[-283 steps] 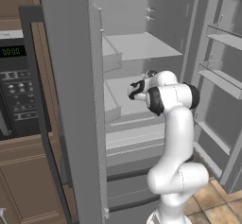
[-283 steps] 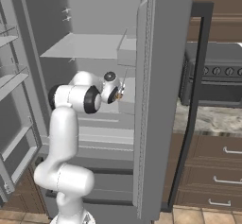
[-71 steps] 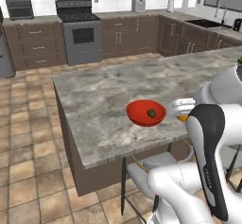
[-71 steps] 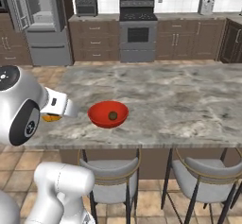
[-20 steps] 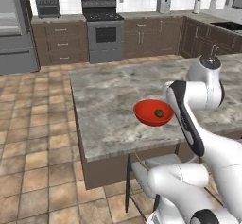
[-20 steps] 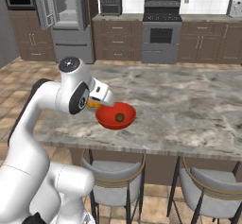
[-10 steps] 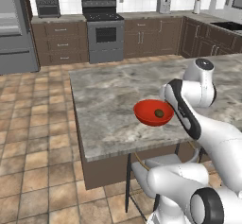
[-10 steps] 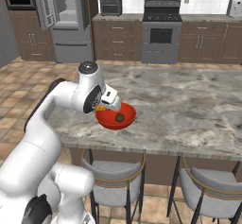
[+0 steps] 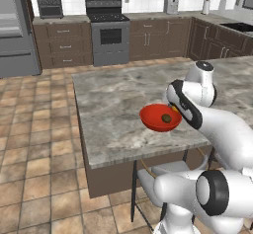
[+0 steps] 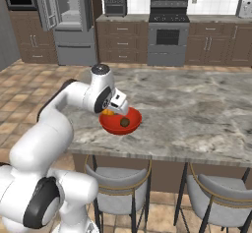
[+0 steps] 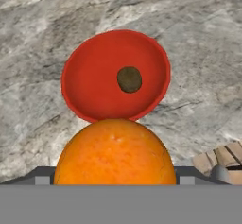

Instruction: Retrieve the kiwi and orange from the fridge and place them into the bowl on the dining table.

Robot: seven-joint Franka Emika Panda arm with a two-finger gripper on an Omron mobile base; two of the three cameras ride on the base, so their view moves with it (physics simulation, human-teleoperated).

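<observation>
The gripper (image 10: 112,110) is clamping the orange (image 11: 115,152) right over the bowl's (image 11: 90,83) near rim on the dining table (image 10: 197,109), kiwi (image 11: 129,79) inside; next, nudging forward and releasing.

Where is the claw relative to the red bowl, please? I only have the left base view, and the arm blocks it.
Observer: The hand view shows the claw gripping a round bright-orange fruit, right over the shallow red bowl's near rim.
Operator: Is anything in the bowl already?
Observer: Yes, one small brown kiwi sits right of its centre.
Operator: Is the fridge shut?
Observer: No. In the right base view the tall grey fridge stands open, with pale shelves showing.
</observation>
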